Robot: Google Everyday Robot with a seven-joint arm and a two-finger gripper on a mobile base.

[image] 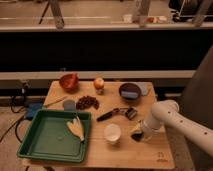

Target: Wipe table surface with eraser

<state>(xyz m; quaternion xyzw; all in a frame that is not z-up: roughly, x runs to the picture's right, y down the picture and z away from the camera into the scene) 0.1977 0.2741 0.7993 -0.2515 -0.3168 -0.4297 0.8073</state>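
Claw (137,134) low over table surface (130,152); eraser can't be made out there.

Pincer (137,134) low on table surface (127,152); white cup (112,133) just left, utensil (119,113) behind; front strip bare

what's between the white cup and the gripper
In the camera view, only bare table surface separates the white cup from the gripper.

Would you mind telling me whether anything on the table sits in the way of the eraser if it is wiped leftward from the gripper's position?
Yes. The gripper is low over the table surface near its right front; the eraser itself can't be made out there. Immediately left stands the white cup, and beyond it the green tray.
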